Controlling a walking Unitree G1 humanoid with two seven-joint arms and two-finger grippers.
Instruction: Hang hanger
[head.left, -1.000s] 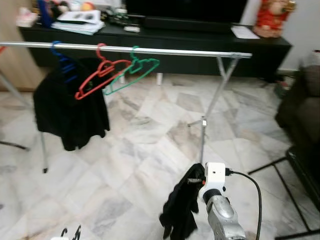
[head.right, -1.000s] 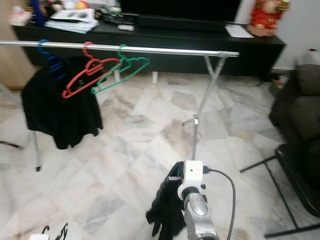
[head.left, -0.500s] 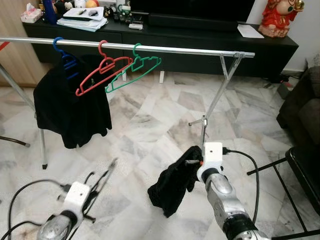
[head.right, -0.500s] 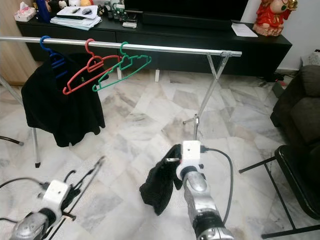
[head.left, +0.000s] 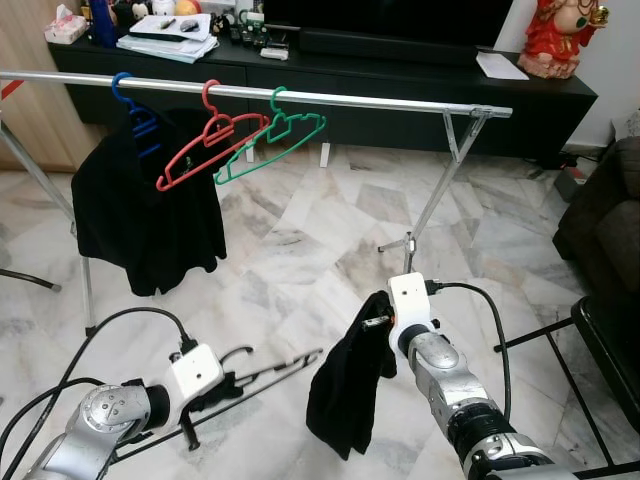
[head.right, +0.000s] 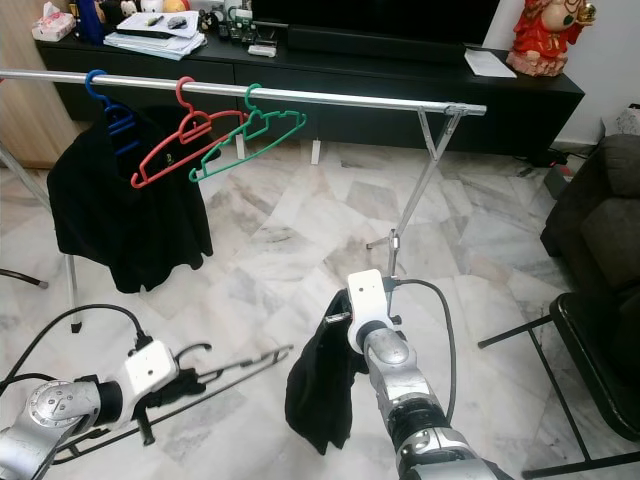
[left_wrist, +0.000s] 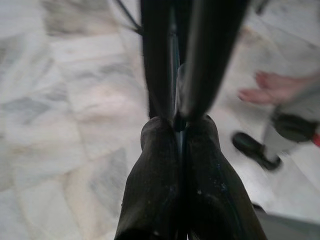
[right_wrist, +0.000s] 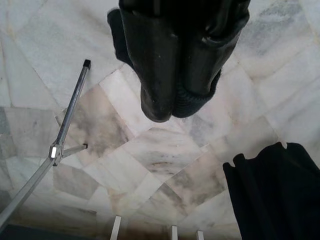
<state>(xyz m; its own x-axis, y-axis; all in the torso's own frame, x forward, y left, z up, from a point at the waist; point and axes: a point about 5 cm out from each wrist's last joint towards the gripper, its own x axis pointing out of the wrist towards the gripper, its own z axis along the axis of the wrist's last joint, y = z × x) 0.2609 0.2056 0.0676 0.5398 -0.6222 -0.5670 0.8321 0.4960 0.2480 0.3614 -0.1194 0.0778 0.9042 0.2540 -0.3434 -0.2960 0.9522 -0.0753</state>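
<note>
My left gripper (head.left: 228, 383) is low on the left, shut on a thin black hanger (head.left: 285, 367) that lies almost level and points right. Its fingers (left_wrist: 155, 170) are pressed together around the hanger's wire. My right gripper (head.left: 380, 322) is at the centre, shut on a black garment (head.left: 345, 400) that droops below it; the fingers (right_wrist: 160, 75) are together. The hanger's tip ends just left of the garment. Behind, a silver rail (head.left: 380, 100) carries a blue hanger (head.left: 135, 110) with a black garment (head.left: 145, 215), a red hanger (head.left: 205, 145) and a green hanger (head.left: 270, 140).
The rack's right leg (head.left: 435, 205) stands just beyond my right gripper. A black TV console (head.left: 400, 75) runs along the back wall. A dark sofa (head.left: 605, 215) and a black frame (head.left: 590, 340) are on the right. A person's foot (left_wrist: 265, 92) is on the marble floor.
My left arm has come up from the lower left with the black hanger, which now lies level toward the garment. My right gripper holds the garment at about the same height.
</note>
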